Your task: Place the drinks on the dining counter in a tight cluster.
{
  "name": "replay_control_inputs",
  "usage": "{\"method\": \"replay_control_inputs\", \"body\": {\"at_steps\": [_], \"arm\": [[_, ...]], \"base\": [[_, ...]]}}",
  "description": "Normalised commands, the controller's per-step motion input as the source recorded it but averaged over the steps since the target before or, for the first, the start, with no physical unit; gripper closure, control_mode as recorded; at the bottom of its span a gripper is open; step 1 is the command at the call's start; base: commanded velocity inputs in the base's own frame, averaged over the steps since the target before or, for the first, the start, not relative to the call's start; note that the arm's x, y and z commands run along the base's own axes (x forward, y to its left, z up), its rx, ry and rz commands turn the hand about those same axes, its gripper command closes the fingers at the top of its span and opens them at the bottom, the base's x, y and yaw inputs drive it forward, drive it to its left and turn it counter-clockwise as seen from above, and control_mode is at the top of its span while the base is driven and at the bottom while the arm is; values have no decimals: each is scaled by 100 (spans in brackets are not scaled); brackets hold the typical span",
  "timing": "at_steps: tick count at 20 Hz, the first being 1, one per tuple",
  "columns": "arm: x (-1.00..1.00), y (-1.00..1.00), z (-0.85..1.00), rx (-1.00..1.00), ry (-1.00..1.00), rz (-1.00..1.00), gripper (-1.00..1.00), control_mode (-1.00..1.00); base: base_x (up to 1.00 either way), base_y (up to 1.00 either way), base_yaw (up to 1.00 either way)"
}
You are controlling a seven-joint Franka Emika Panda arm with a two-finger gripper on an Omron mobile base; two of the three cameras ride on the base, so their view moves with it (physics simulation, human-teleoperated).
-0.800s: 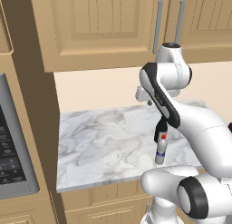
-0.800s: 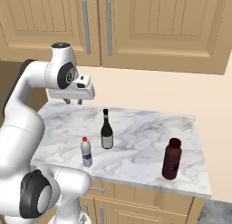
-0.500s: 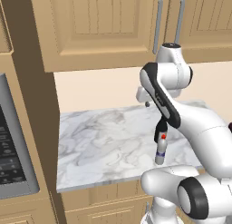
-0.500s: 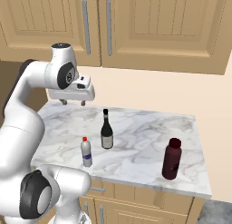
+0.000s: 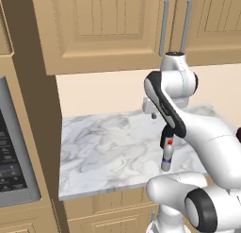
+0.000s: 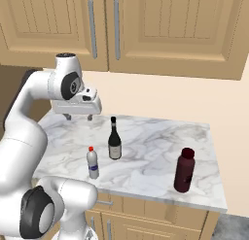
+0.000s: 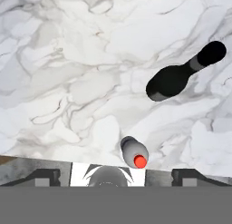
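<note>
**Three bottles on the short marble counter, gripper high and wide**

We face a short marble counter (image 6: 146, 151) under tan wall cabinets (image 6: 160, 30), with a cream back wall behind it. In the left base view a dark oven front (image 5: 12, 152) is cut off by the left edge, and our own arm covers most of the counter's right half there.

From that view we make out the small clear bottle (image 5: 166, 154), red cap and blue label, near the front edge, part of the wine bottle behind it, and a sliver of the maroon bottle at the picture's right edge. The right base view shows them whole: the same small bottle (image 6: 92, 162) upright near the front left, the wine bottle (image 6: 114, 139) upright just behind and to its right, and the maroon bottle (image 6: 184, 170) standing well apart near the front right corner.

The gripper (image 6: 78, 116) hangs above the back left of the marble, fingers pointing down and spread wide, holding nothing. In the hand view we look straight down on the wine bottle (image 7: 181, 75) and the red cap of the small bottle (image 7: 135, 153); the fingertips there are hard to tell from the grey blocks at the bottom.

Bare marble lies open across the left and back, and between the wine bottle and the maroon one.
</note>
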Motion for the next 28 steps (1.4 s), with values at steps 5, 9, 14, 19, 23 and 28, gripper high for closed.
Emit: {"method": "replay_control_inputs", "body": {"at_steps": [5,9,14,19,23,28], "arm": [[-5,-12,-52,0,1,0,-100,-100],[-16,-10,-31,0,6,0,-100,-100],[-6,-4,-27,0,10,0,-100,-100],[1,-6,-25,0,2,0,-100,-100],[0,-11,-25,0,5,0,-100,-100],[0,-17,-12,0,4,0,-100,-100]], "base": [[0,0,0],[0,0,0],[0,0,0],[0,0,0],[0,0,0],[0,0,0]]}}
